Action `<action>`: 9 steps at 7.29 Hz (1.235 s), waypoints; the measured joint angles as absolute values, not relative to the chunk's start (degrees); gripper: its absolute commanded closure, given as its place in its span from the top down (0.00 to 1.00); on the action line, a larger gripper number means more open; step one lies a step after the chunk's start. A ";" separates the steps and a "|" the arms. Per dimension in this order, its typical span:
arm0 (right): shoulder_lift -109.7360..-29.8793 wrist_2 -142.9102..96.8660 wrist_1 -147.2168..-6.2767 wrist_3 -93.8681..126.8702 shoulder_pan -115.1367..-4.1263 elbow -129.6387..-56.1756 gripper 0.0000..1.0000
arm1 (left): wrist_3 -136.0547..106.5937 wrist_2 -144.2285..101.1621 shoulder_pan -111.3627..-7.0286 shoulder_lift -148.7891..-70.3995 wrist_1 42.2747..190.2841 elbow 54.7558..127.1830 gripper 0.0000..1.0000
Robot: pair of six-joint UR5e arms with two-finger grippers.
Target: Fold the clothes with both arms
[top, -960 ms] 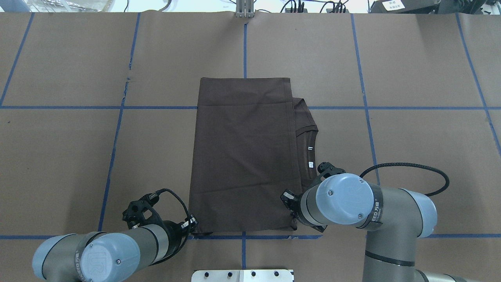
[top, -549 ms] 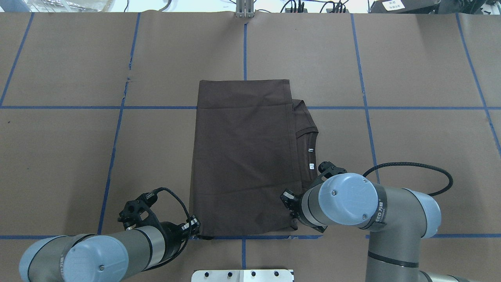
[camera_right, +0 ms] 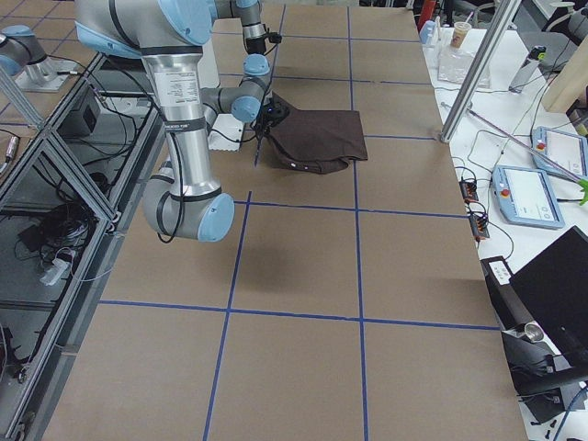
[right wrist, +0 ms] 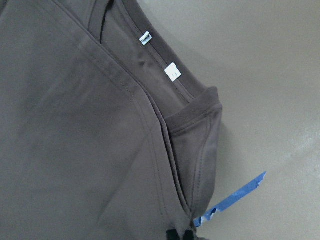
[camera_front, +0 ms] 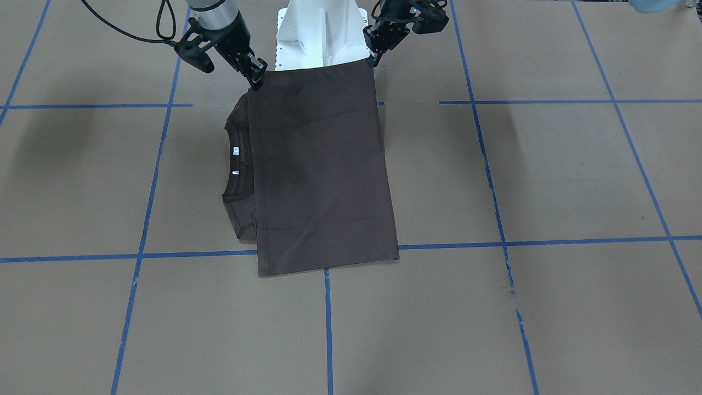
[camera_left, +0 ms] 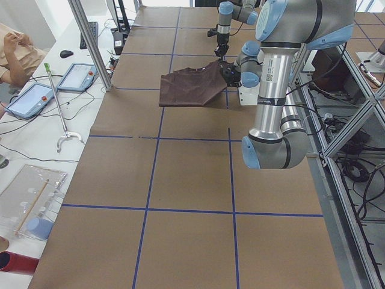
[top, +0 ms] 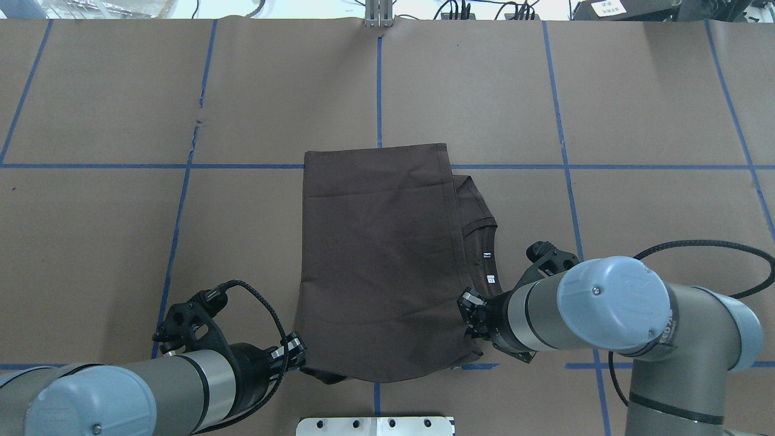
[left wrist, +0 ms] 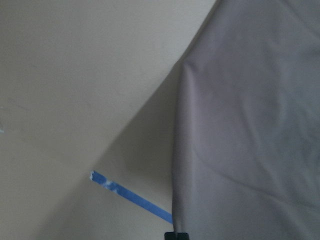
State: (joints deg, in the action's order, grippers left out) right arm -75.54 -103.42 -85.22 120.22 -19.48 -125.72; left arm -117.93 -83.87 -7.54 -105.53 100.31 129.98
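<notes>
The dark brown T-shirt lies folded into a tall rectangle at the table's middle. Its collar and white neck labels stick out on the right side. My left gripper is shut on the shirt's near left corner. My right gripper is shut on the near right corner. In the front-facing view the shirt rises at its near edge between the right gripper and the left gripper, while its far part rests on the table. The right wrist view shows the collar and labels close up.
Brown paper with blue tape lines covers the table. The white bolted pedestal sits at the near edge between the arms. Beyond the table's far side a person sits by tablets.
Both grippers have raised the shirt's near edge and drawn it toward the robot. The far edge has slid nearer, nearly to the blue cross line. The right arm has shifted rightward.
</notes>
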 measured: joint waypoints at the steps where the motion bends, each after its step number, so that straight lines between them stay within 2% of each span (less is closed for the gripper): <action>1: -74.42 -105.29 -84.97 120.03 -23.57 -124.58 0.00 | -114.28 -85.16 -11.76 -108.18 98.71 129.26 0.00; 5: -62.91 -109.35 -84.84 118.57 -34.78 -110.85 0.00 | -102.75 -89.86 -26.03 -116.54 98.34 116.87 0.00; 6: -60.43 -109.79 -84.64 117.00 -36.25 -106.67 0.08 | -100.63 -89.90 -28.21 -118.39 99.17 113.08 0.04; 7: -57.41 -110.50 -82.69 114.93 -37.76 -100.30 0.48 | -99.04 -89.91 -30.31 -120.21 102.13 107.81 0.46; 8: -53.32 -111.82 -77.35 112.38 -39.75 -90.35 0.99 | -96.46 -89.90 -32.73 -122.49 107.68 99.73 0.99; 9: -48.22 -113.53 -69.19 107.74 -42.32 -77.12 1.00 | -91.61 -89.84 -35.72 -124.99 114.20 90.40 1.00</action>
State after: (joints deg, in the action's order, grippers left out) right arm -48.22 -113.53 -69.19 107.74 -42.32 -77.12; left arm -91.61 -89.84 -35.72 -124.99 114.20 90.40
